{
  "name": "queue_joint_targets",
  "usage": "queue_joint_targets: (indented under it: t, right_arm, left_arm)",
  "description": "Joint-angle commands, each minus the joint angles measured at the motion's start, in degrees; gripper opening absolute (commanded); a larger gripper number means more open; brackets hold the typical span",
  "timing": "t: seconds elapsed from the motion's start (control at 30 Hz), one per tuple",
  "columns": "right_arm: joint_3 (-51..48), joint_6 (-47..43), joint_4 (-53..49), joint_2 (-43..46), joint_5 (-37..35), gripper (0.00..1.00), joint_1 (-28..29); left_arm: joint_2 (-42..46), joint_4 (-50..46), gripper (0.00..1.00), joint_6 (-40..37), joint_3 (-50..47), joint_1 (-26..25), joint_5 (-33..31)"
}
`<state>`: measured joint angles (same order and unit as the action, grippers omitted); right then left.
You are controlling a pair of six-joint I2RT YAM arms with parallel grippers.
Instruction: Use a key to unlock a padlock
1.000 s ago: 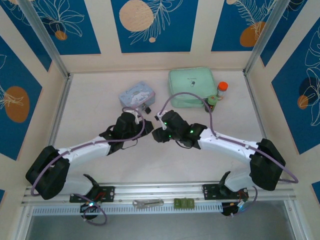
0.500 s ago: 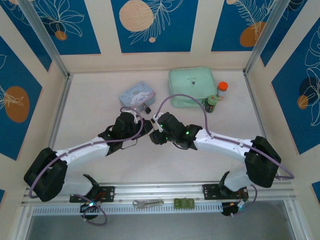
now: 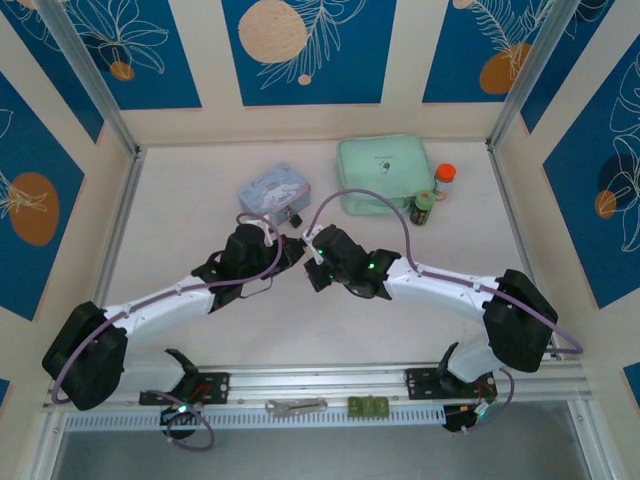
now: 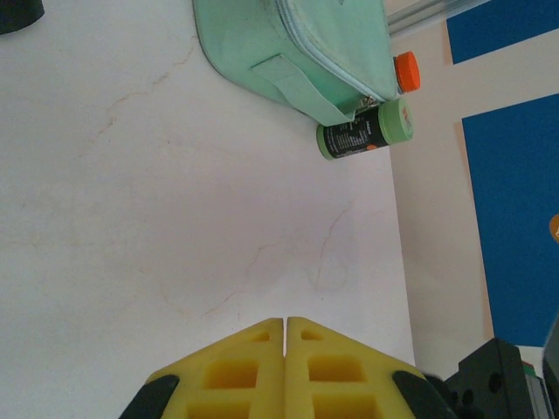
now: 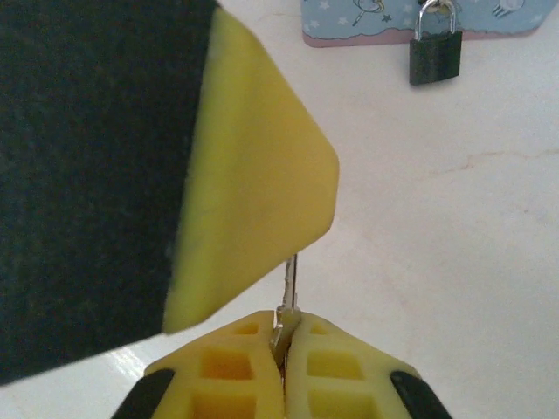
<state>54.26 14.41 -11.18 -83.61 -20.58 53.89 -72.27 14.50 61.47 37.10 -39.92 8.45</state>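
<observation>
My right gripper is shut on the head of the thin silver key, whose blade sticks straight out past the fingertips. The blade's tip runs behind a yellow finger of the left gripper, which looms close at the upper left. Farther off, the small dark padlock hangs by its silver shackle on the pale blue tin. My left gripper is shut, with nothing visible between its fingers. From above, both grippers meet tip to tip just below the padlock.
A mint green pouch lies at the back, with a green bottle and an orange-capped bottle to its right. A grey metal tool and a green block rest on the front rail.
The right gripper has shut on the key. Both arms have edged slightly left, and their tips stay close together.
</observation>
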Motion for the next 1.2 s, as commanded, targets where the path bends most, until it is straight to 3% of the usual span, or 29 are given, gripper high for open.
queue_joint_targets:
  t: [0.0, 0.07, 0.13, 0.2, 0.3, 0.43, 0.57, 0.8, 0.93, 1.07, 1.17]
  right_arm:
    - [-0.2, -0.5, 1.6, -0.2, 1.4, 0.00, -0.4]
    - [-1.0, -0.6, 1.9, 0.6, 4.3, 0.00, -1.5]
    - [-2.5, -0.5, 2.9, 2.2, 8.8, 0.00, -3.2]
    - [-3.8, 0.1, 4.1, 3.9, 15.3, 0.00, -5.4]
    - [-5.8, 2.5, 6.7, 6.1, 30.0, 0.00, -10.5]
    - [-7.7, 7.0, 11.9, 7.8, 49.7, 0.00, -17.1]
    - [-7.8, 8.6, 13.6, 9.2, 58.7, 0.00, -20.1]
    - [-7.8, 10.5, 14.9, 9.7, 63.3, 0.00, -22.4]
    - [-8.9, 12.2, 17.6, 9.8, 63.3, 0.00, -22.8]
    - [-9.0, 12.6, 18.0, 9.8, 62.8, 0.00, -23.2]
    - [-9.4, 13.3, 19.3, 9.8, 62.6, 0.00, -23.7]
  left_arm:
    - [1.1, -0.2, 0.19, 0.4, -0.3, -0.4, 1.2]
    - [2.4, -1.1, 0.54, -1.3, -0.2, -0.2, 0.0]
    - [4.4, -2.4, 0.69, -3.8, 0.0, 0.6, -1.8]
    - [6.5, -1.3, 0.75, -5.7, -0.7, 1.7, -2.9]
    - [7.8, 4.7, 0.73, -7.7, -1.9, 3.1, -0.8]
    - [5.8, 17.0, 0.69, -9.1, -2.8, 3.3, 6.7]
    - [2.2, 26.4, 0.66, -7.7, -2.7, 3.3, 13.4]
    - [-1.3, 34.4, 0.64, -5.4, -3.2, 2.9, 18.6]
    - [-1.7, 34.4, 0.56, -5.3, -3.4, 2.4, 19.4]
    - [-1.8, 34.5, 0.42, -5.0, -4.0, 2.0, 19.8]
    - [-1.9, 33.8, 0.39, -5.2, -4.1, 1.6, 20.1]
